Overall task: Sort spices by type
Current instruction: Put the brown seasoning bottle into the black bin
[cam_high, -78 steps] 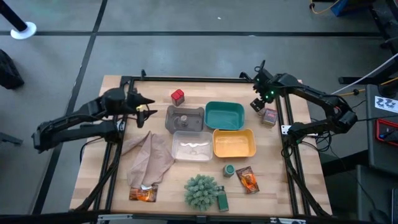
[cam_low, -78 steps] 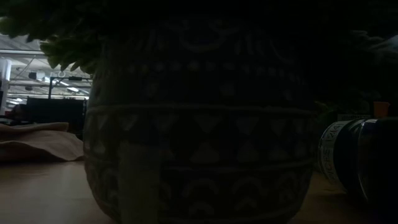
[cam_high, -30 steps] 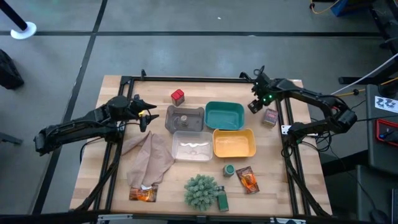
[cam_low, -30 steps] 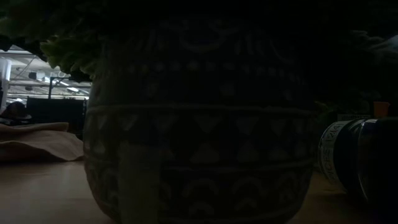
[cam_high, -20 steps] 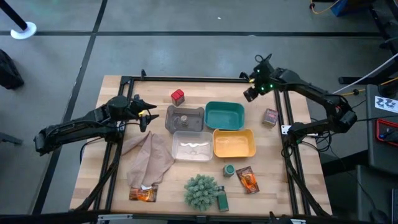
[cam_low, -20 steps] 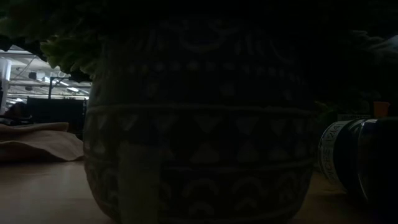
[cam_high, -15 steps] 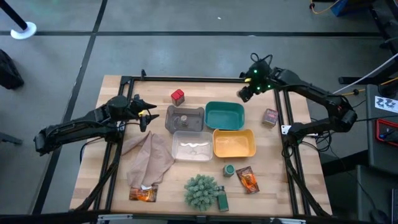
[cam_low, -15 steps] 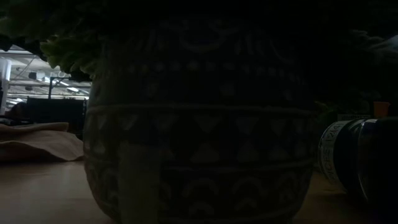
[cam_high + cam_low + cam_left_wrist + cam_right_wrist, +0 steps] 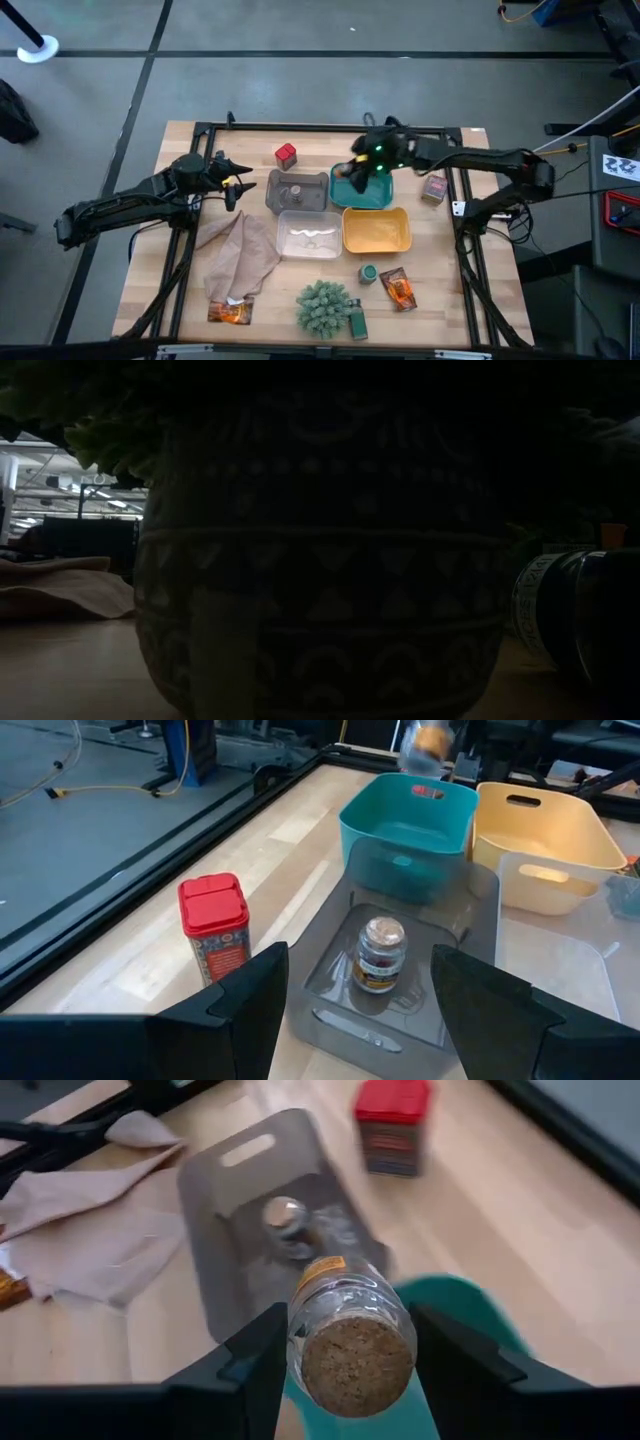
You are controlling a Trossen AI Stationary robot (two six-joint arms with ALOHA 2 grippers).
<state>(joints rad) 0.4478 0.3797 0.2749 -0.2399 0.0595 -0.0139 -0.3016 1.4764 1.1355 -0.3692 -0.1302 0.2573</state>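
Observation:
My right gripper [image 9: 356,177] hovers over the left end of the teal tray [image 9: 372,190], shut on a tiny cork-topped jar [image 9: 355,1348]. The second tiny jar [image 9: 295,190] stands in the grey tray [image 9: 310,182]. My left gripper [image 9: 236,181] waits open at the table's left, pointing toward the grey tray. One red tub [image 9: 286,155] stands near the far edge, the other [image 9: 433,188] by the right rail. Two green jars [image 9: 368,273] [image 9: 357,320] and one orange sachet [image 9: 398,290] are near the front. The other sachet [image 9: 230,312] lies at the cloth's near end. My right gripper pinches the tiny jar by its glass sides [image 9: 305,1320] between the two fingers [image 9: 250,1365], one on each side. The cork top [image 9: 357,1365] faces back toward the wrist camera. The jar is lifted clear, above the teal tray's left end beside the grey tray.
A clear tray [image 9: 308,235] and a yellow tray [image 9: 377,230] sit nearer than the grey and teal ones. A beige cloth [image 9: 240,255] lies left of them. The spiky plant ball [image 9: 322,307] stands at the near edge, and its pot [image 9: 320,560] fills the low view.
My right gripper has carried the tiny jar toward the table's left, from beside the right-hand red tub, past the teal tray's far right corner, to above that tray's left end. The red tub has stayed where it was.

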